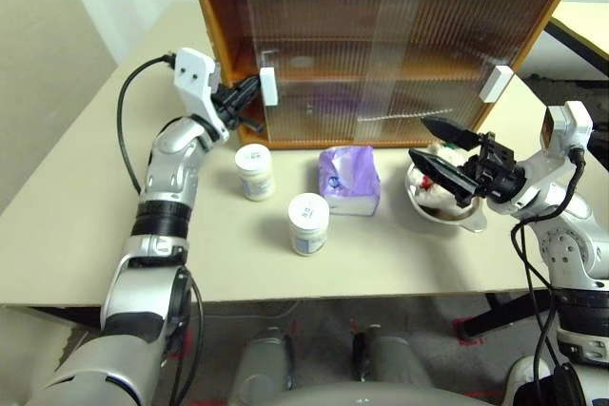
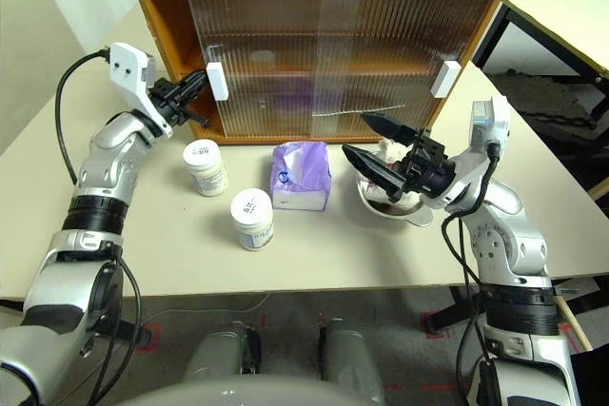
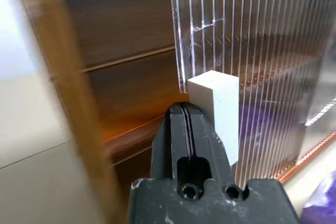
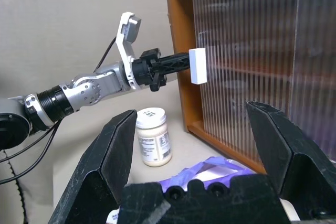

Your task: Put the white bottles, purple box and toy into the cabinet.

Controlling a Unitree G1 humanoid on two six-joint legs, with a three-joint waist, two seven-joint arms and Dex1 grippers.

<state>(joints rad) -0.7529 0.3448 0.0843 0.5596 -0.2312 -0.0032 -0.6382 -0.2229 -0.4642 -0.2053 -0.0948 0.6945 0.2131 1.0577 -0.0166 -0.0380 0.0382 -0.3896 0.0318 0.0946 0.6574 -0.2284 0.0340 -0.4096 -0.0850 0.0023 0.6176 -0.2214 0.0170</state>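
Left wrist view: closed left gripper [image 3: 185, 115] against white handle [image 3: 216, 109].

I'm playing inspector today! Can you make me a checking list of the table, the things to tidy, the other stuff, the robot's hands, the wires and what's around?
Surface: pale table, bare at the near edge.
Job's things: two white bottles and purple box stand on the table; toy sits in the bowl; cabinet has its doors nearly closed, with a narrow gap at its left end.
Clutter: steel bowl.
Grippers: left gripper shut, tip against the left white handle; right gripper open above the bowl.
Cables: black cable loops off the left arm.
Surroundings: another table to the right.
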